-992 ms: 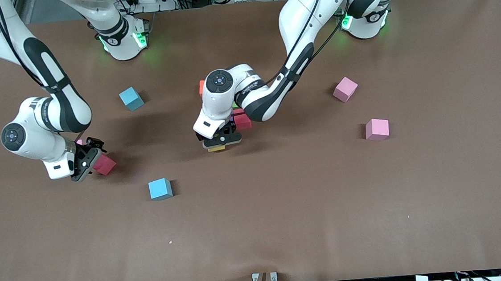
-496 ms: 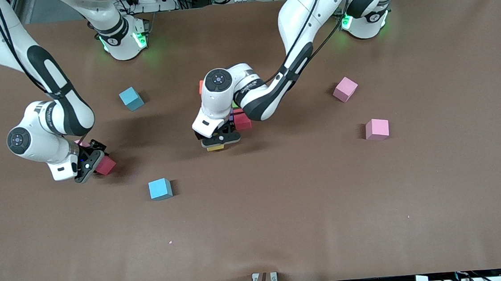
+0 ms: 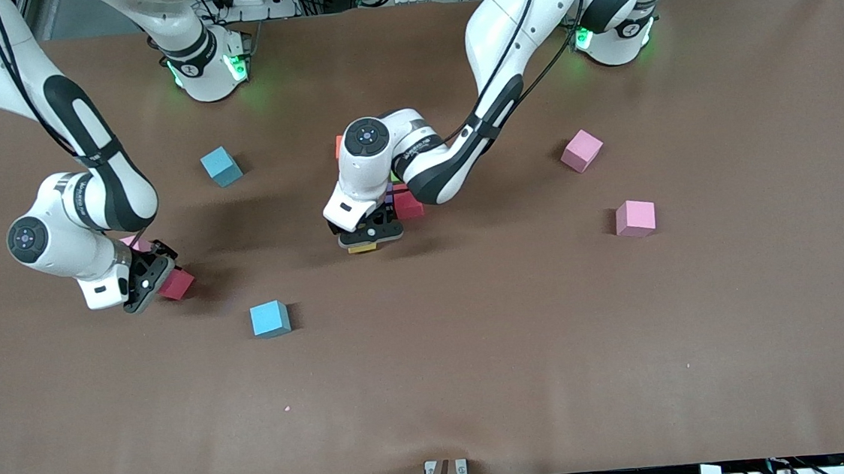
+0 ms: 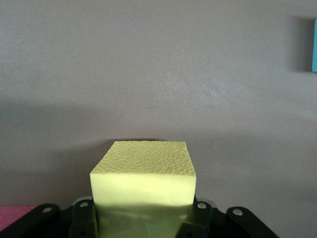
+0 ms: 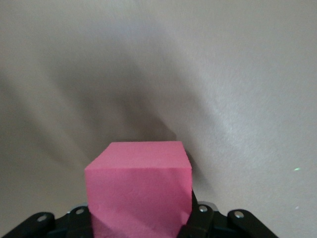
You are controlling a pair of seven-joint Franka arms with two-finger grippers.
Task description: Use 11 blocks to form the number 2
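- Now your right gripper (image 3: pixel 156 277), at the front view's middle left, has closed on the red foam cube (image 3: pixel 176 283) on the table, ready for lifting.
- Your left gripper (image 3: pixel 371 235), centre frame, still clamps the yellow foam cube (image 4: pixel 143 179) beside the started cluster of blocks (image 3: pixel 404 202).

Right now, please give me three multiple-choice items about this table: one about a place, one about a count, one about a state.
1. Where is the left gripper?
A. over the pile of blocks at the table's middle
B. over a sky-blue block
C. over a light pink block

2. How many sky-blue blocks lie free?
A. one
B. two
C. four

3. What does the left gripper hold?
A. nothing
B. a green block
C. the yellow block

Answers: 1 A, the pile lies under it; 2 B, and; 3 C, it sits between the fingers.
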